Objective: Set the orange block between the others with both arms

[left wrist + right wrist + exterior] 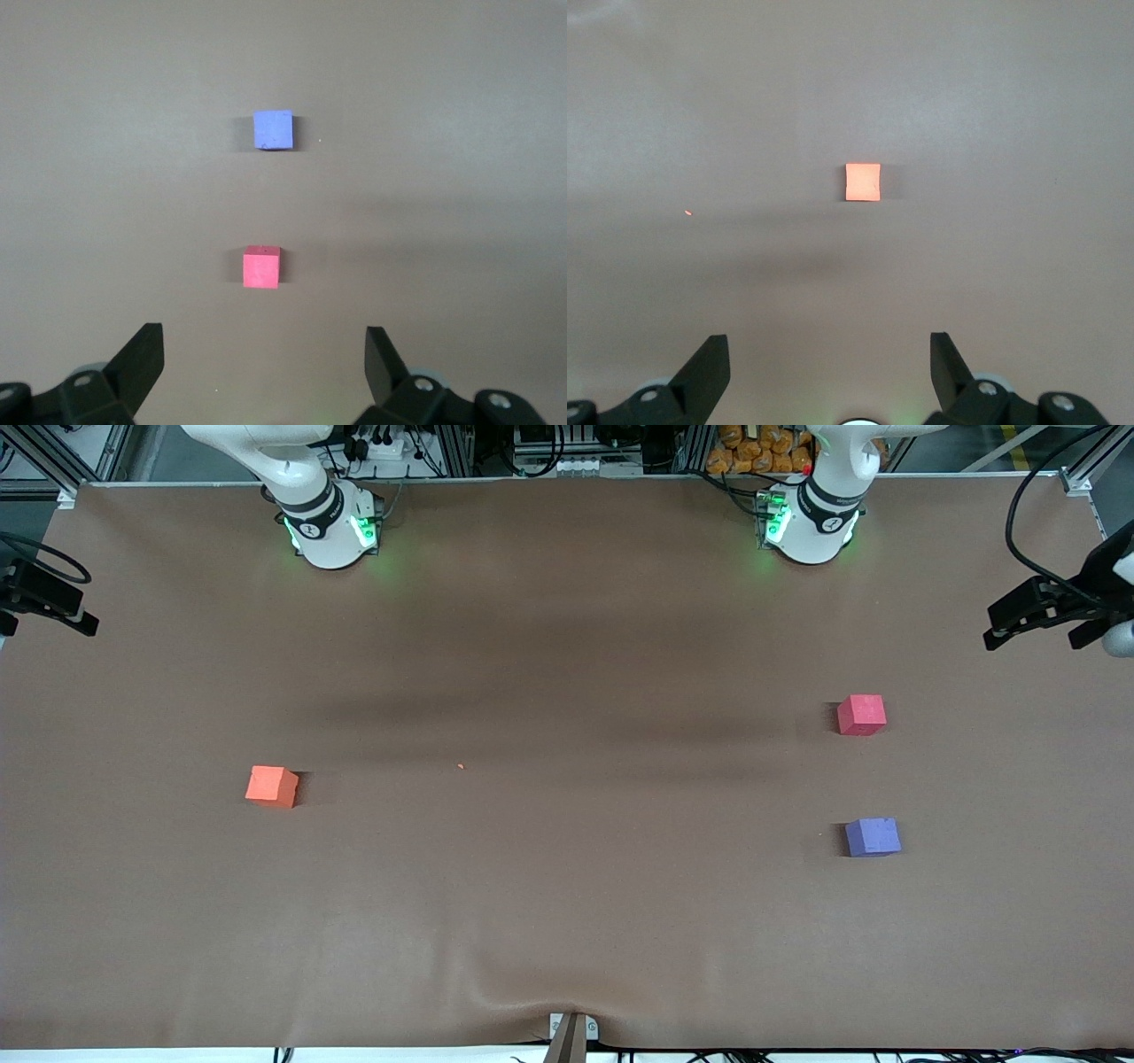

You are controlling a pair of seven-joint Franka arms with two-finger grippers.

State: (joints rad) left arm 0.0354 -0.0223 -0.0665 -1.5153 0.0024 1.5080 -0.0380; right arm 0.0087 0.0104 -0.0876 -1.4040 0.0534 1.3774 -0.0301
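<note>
The orange block [272, 786] lies on the brown table toward the right arm's end; the right wrist view shows the orange block [863, 181] well below the camera. The pinkish-red cube [861, 715] and the purple-blue cube [873, 837] sit toward the left arm's end, the purple-blue one nearer the front camera, a gap between them. My left gripper [264, 350] hangs open high over the table, with the pinkish-red cube [261, 267] and purple-blue cube [273, 130] below it. My right gripper [830, 354] is open too, holding nothing. Both grippers show in the front view.
The two arm bases [332, 531] [811, 522] stand at the table's farthest edge. A tiny orange crumb [461, 766] lies near the table's middle. The black grippers [1054, 607] [44, 593] reach in at both ends of the table.
</note>
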